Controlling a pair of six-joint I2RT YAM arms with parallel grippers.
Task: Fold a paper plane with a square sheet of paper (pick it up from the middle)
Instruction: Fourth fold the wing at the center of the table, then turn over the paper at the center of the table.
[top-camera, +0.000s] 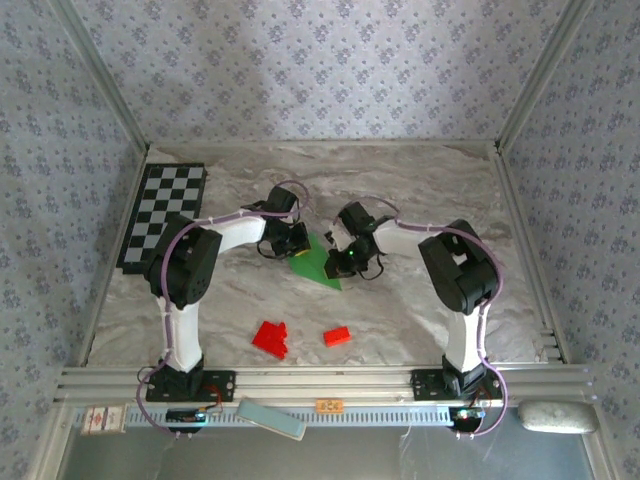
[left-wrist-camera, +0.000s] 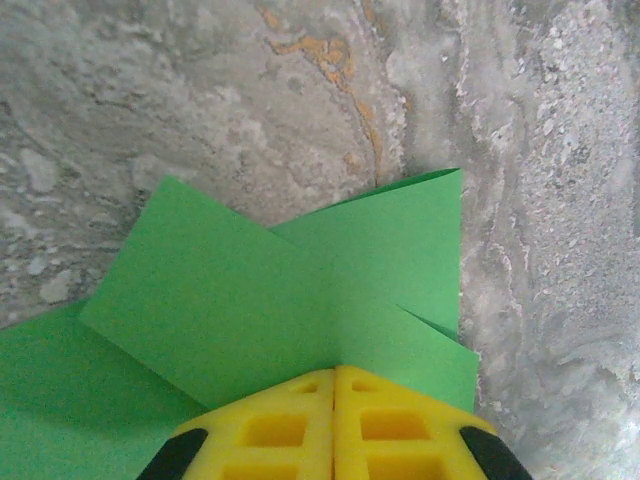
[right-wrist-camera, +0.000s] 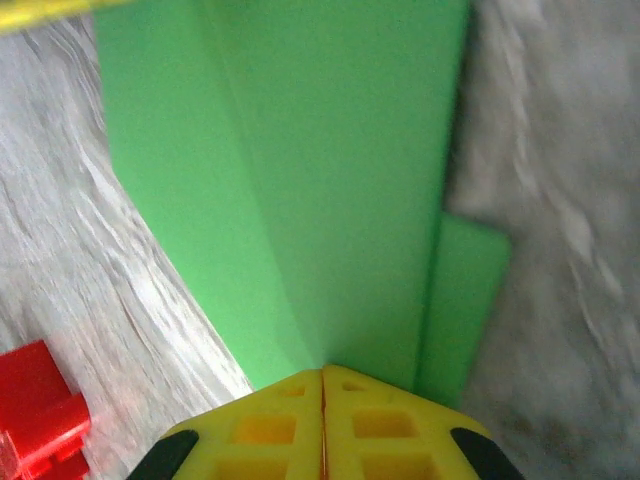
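The creased green paper (left-wrist-camera: 250, 290) lies under the tips of the fully closed left claw (left-wrist-camera: 335, 375) and fully closed right claw (right-wrist-camera: 322, 378), its flaps spread just ahead of each.

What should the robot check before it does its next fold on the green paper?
1. Left jaws shut, tips at the bright green folded paper sheet: ok.
2. Right jaws shut, tips at that paper: ok.
3. Paper really pinched, not just pressed: cannot tell.
4. Small red plastic blocks lying apart from the paper: ok.
5. Paper plane finished: not ok, the flaps overlap unevenly.
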